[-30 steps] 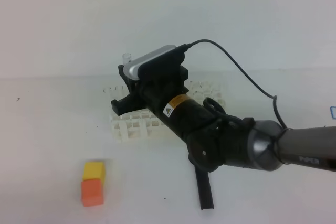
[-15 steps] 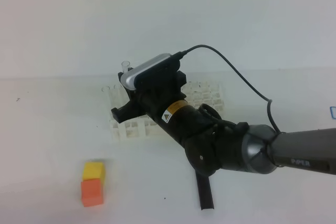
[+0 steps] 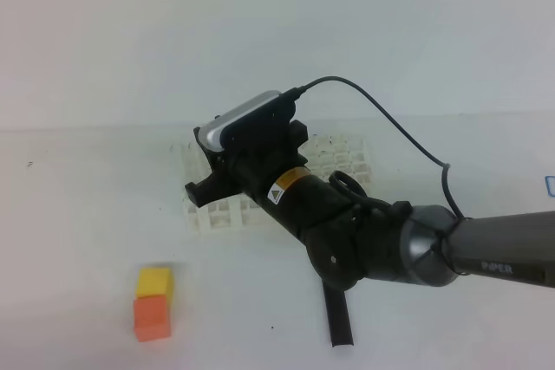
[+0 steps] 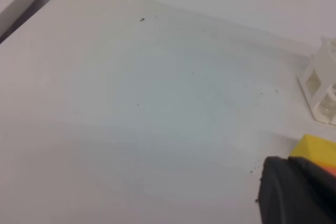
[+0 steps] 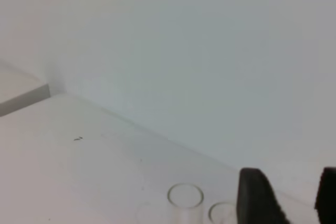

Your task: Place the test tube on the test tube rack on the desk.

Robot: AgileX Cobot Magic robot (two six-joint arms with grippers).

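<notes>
Tube (image 5: 185,198) looked thin, light, slippery glass, best pinched below the rim over the rack (image 3: 338,160); right tool (image 5: 283,200) spread, left tool's (image 4: 299,192) state unclear.

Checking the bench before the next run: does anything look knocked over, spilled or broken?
Nothing stands out. The test tube rack stands level on the desk, no spill or breakage shows. The right arm hides part of the rack, so that part is unchecked.

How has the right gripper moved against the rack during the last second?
Yes. The right gripper has come down toward the test tube rack, and the tube rim seen above the wrist camera earlier is now hidden.
</notes>
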